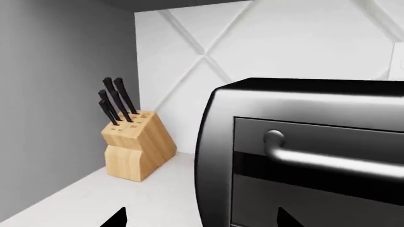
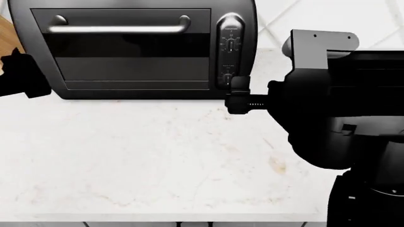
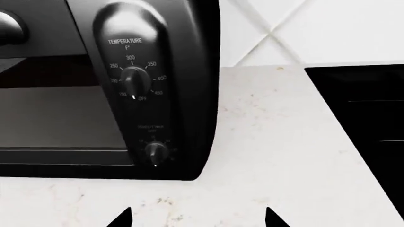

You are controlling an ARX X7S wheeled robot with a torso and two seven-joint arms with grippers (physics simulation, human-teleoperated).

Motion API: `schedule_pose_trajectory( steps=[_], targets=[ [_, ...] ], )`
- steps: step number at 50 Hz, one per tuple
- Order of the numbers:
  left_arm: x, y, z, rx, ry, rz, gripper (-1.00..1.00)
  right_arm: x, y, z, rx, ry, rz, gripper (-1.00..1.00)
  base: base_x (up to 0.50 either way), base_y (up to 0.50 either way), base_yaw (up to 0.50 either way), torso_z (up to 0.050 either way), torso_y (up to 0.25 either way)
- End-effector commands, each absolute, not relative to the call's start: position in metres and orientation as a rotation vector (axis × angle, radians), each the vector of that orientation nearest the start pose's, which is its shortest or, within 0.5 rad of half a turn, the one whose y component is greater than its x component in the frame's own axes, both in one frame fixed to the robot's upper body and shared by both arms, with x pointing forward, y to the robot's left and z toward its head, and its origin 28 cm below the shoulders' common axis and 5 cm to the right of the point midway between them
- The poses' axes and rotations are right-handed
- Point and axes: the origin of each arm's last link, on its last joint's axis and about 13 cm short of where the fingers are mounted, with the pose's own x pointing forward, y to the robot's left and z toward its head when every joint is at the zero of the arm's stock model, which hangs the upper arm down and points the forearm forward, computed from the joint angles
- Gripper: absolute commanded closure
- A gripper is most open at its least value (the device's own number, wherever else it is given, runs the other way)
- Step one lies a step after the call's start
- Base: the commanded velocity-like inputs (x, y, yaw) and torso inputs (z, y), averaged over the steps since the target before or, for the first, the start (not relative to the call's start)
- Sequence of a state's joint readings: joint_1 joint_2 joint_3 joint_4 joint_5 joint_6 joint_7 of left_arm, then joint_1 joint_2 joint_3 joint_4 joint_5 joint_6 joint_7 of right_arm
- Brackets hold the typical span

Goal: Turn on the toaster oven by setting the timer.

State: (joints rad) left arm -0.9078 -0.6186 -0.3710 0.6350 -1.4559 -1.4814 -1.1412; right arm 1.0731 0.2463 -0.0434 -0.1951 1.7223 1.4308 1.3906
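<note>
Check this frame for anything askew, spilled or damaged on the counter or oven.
Nothing stands out. The toaster oven sits square on the counter with its door closed, the knife block stands upright with its knives in, and the counter shows only faint marbling.

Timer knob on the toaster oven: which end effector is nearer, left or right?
Right. The right end effector sits just in front of the timer knob at the toaster oven's right end. The left end effector is at the oven's far left side.

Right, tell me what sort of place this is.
Most likely a home kitchen, on a pale stone-look counter. A toaster oven stands against a white tiled wall, a wooden knife block sits beside it, and a black cooktop lies to its other side.
</note>
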Motion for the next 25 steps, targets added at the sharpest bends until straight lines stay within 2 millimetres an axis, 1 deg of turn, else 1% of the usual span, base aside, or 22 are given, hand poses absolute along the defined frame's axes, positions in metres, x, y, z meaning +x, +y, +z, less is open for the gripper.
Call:
schedule_pose_trajectory(
  steps=[1,5,9,13,18,25],
  targets=[
    [0.201,0.29,0.293,0.014,-0.137,0.406,-1.0,0.254,-0.06,0.28,0.065,0.291,0.059,-1.0,0.0,0.0,0.0,0.0,0.0],
    [0.201,0.291,0.294,0.008,-0.146,0.41,-1.0,0.254,-0.054,0.273,0.059,0.289,0.042,-1.0,0.0,0.0,0.0,0.0,0.0],
    [0.199,0.291,0.294,0.003,-0.152,0.413,-1.0,0.254,-0.049,0.271,0.054,0.274,0.029,-1.0,0.0,0.0,0.0,0.0,0.0],
    [0.198,0.291,0.295,-0.001,-0.162,0.418,-1.0,0.252,-0.04,0.268,0.061,0.25,-0.005,-1.0,0.0,0.0,0.0,0.0,0.0],
    [0.192,0.293,0.296,-0.004,-0.172,0.424,-1.0,0.25,-0.032,0.269,0.093,0.241,-0.021,-1.0,0.0,0.0,0.0,0.0,0.0],
    [0.19,0.294,0.298,-0.004,-0.182,0.433,-1.0,0.246,-0.023,0.264,0.064,0.247,0.012,-1.0,0.0,0.0,0.0,0.0,0.0]
  ],
)
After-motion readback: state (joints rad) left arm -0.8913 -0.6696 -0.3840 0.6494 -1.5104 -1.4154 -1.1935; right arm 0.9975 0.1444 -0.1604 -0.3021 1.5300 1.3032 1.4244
